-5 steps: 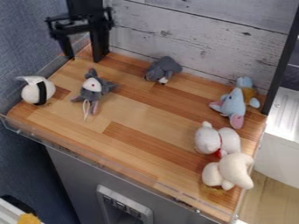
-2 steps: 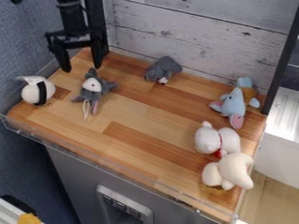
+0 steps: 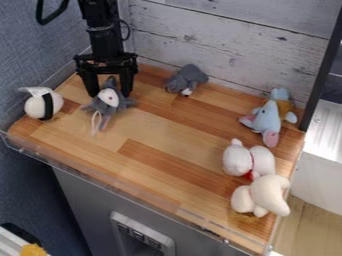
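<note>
Black gripper [image 3: 109, 94]: fingers apart, straddling the grey-and-white plush [image 3: 107, 107]'s head, the spread apparently giving it room. Plush: lying on wooden worktop [image 3: 157, 127]. Beyond: white plush [image 3: 248, 160] and cream plush [image 3: 268, 194], touching, perhaps mutually propped.

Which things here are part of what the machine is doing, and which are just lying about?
In hand:
- black gripper, open around the toy's head end
- grey toy with a white face

Lying about:
- black-and-white toy
- dark grey toy
- pale blue toy
- white toy with red ribbon
- cream toy
</note>
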You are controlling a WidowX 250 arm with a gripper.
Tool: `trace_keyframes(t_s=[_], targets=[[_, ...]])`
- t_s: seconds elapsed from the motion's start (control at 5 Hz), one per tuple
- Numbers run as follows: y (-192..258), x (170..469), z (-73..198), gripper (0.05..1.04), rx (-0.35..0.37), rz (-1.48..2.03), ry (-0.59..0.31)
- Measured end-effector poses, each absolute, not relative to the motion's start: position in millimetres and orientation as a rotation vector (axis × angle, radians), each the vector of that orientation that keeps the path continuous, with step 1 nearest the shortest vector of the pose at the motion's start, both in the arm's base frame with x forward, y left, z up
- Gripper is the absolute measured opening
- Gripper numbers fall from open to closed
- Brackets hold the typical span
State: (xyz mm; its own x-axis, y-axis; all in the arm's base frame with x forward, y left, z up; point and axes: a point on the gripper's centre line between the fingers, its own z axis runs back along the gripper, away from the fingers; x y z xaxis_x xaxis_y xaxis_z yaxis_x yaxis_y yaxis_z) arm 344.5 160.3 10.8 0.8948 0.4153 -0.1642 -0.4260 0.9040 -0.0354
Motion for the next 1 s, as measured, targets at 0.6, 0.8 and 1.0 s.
trace_keyframes(t_s=[0.6, 0.8, 1.0], targets=[[158.1, 356.9, 8.8, 0.389, -0.078, 0.711, 0.126], [156.5, 357.5, 8.1, 0.196, -0.083, 0.75, 0.133], [152.0, 359.4, 8.8, 0.102, -0.084, 0.712, 0.133]])
